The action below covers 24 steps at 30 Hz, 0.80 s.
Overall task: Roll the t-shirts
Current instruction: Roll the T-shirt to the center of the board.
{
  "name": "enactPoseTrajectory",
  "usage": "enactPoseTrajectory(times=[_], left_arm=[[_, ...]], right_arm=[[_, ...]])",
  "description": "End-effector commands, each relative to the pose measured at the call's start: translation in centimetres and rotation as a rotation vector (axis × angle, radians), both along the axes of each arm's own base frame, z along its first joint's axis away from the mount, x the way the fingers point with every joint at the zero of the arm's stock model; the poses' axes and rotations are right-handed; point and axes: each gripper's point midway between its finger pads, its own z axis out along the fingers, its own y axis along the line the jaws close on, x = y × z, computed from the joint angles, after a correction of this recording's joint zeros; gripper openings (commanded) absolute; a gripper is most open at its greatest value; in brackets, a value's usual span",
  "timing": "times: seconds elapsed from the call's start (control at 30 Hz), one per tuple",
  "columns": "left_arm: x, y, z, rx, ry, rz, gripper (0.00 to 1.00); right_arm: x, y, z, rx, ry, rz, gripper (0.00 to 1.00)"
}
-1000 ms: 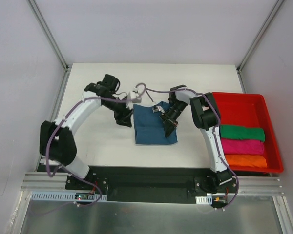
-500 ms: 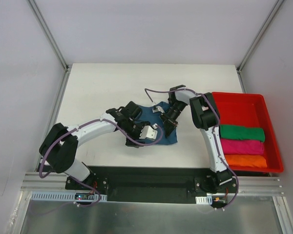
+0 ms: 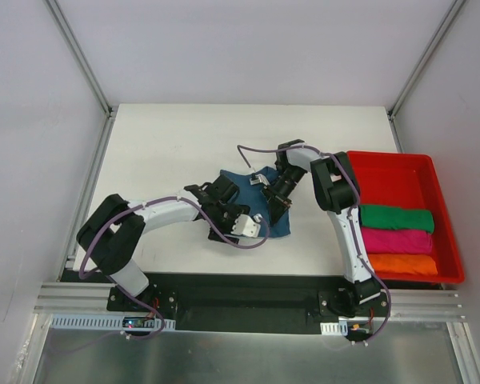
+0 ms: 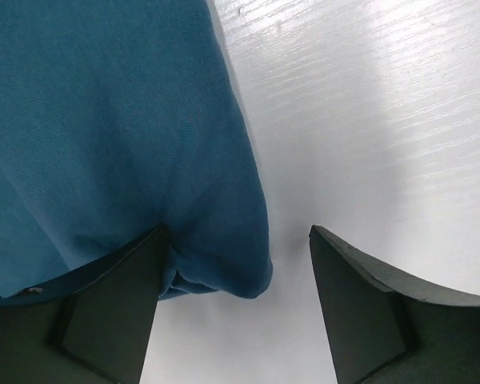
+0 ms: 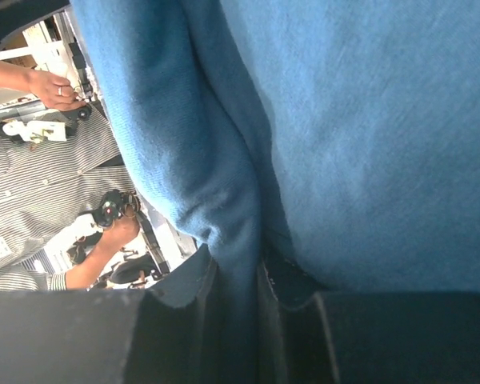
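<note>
We see the left gripper [image 4: 237, 237] with its jaws standing wide and clamping nothing. A rounded corner of the dark teal-blue cloth t-shirt [image 4: 104, 120] sits between them, bunched against the finger at 9 o'clock, while the finger at 3 o'clock rests apart from it on the bare white table [image 4: 384, 120]. The right gripper [image 5: 238, 292] has its jaws nearly together, pinching a thick fold of the same shirt.

From above, the shirt lies mid-table in a rumpled, partly folded heap with its edges no longer square. The left arm's wrist and purple cable [image 3: 224, 232] cross its 7 o'clock side and hide much of it. The right gripper comes in at its 2 o'clock edge.

At 3 o'clock from the shirt, well apart, stands the red plastic tray [image 3: 432, 162]. It holds three rolled cloth t-shirts side by side: the green one [image 3: 396, 218] toward 12 o'clock, the magenta one [image 3: 396, 240] in the middle and the orange one [image 3: 400, 264] toward 6 o'clock.

In the right wrist view, a person in a striped shirt [image 5: 32, 200] shows past the cloth at 9 o'clock.
</note>
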Motion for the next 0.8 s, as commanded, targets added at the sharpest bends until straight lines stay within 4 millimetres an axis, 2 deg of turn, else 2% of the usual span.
enactPoseTrajectory(times=[0.0,0.07,0.1,0.13,0.17,0.2,0.23,0.27,0.3,0.33,0.37,0.4,0.43,0.47,0.5,0.53,0.6,0.63,0.67,0.73,0.77], left_arm=[[-1.7,3.0,-3.0,0.163,0.024,-0.041,0.65],[-2.1,3.3,-3.8,0.201,0.047,-0.034,0.53],[-2.0,3.4,-3.9,0.214,0.050,-0.027,0.48],[-2.2,3.7,-3.9,0.229,0.065,-0.021,0.36],[-2.4,3.8,-4.1,0.236,0.074,-0.023,0.30],[-2.4,3.8,-3.9,0.230,0.086,-0.019,0.23],[-2.6,3.8,-3.8,0.228,0.102,-0.013,0.14],[-2.9,4.0,-3.5,0.231,0.121,-0.006,0.11],[-2.6,3.6,-3.0,0.213,0.131,0.010,0.08],[-2.6,3.3,-2.4,0.172,0.179,0.052,0.02],[-2.9,3.4,-1.8,0.160,0.218,0.066,0.00],[-2.3,2.7,-0.8,0.121,0.237,0.078,0.00],[-2.0,2.3,-0.1,0.075,0.280,0.110,0.00],[-1.7,2.0,0.3,0.046,0.310,0.121,0.00],[-1.2,1.7,1.3,0.025,0.328,0.133,0.00],[-0.9,1.5,1.5,0.014,0.340,0.150,0.00],[-0.3,1.1,2.2,-0.021,0.375,0.163,0.00],[-0.1,1.0,2.4,-0.036,0.395,0.178,0.00],[0.2,1.0,2.5,-0.056,0.425,0.193,0.00],[0.6,0.9,3.1,-0.077,0.460,0.216,0.00],[0.9,1.1,3.1,-0.082,0.483,0.233,0.00]], right_arm=[[-1.7,-2.4,1.6,-0.093,0.140,0.031,0.20],[-1.0,-2.3,2.5,-0.063,0.096,0.007,0.29],[-0.3,-2.5,3.1,-0.045,0.074,-0.022,0.39],[0.1,-2.4,4.2,0.016,0.037,-0.021,0.58],[1.4,-1.9,6.4,0.106,0.003,-0.092,0.85],[2.1,-1.9,9.6,0.179,-0.109,-0.109,0.96],[2.6,-2.0,11.4,0.240,-0.198,-0.102,0.96],[3.3,-2.5,13.1,0.275,-0.278,-0.111,0.96],[3.1,-3.0,16.2,0.309,-0.400,-0.105,0.96],[5.3,-3.2,16.9,0.334,-0.574,-0.119,0.96],[6.6,-4.6,17.2,0.235,-0.626,-0.234,0.96],[6.3,-5.8,15.7,0.163,-0.685,-0.291,0.96],[10.8,-6.3,19.9,0.211,-1.113,-0.357,0.96],[12.1,-8.0,21.1,0.126,-1.283,-0.459,0.96],[10.4,-8.5,16.4,0.111,-1.285,-0.480,0.96],[12.5,-8.0,20.9,0.220,-1.530,-0.541,0.96],[11.4,-6.8,18.4,0.203,-1.497,-0.473,0.96],[8.5,-6.4,16.4,0.190,-1.342,-0.351,0.96],[5.9,-4.3,15.3,0.324,-1.193,-0.242,0.96],[3.4,-3.9,13.0,0.343,-1.106,-0.151,0.96],[2.8,-3.6,12.9,0.362,-1.151,-0.109,0.96]])
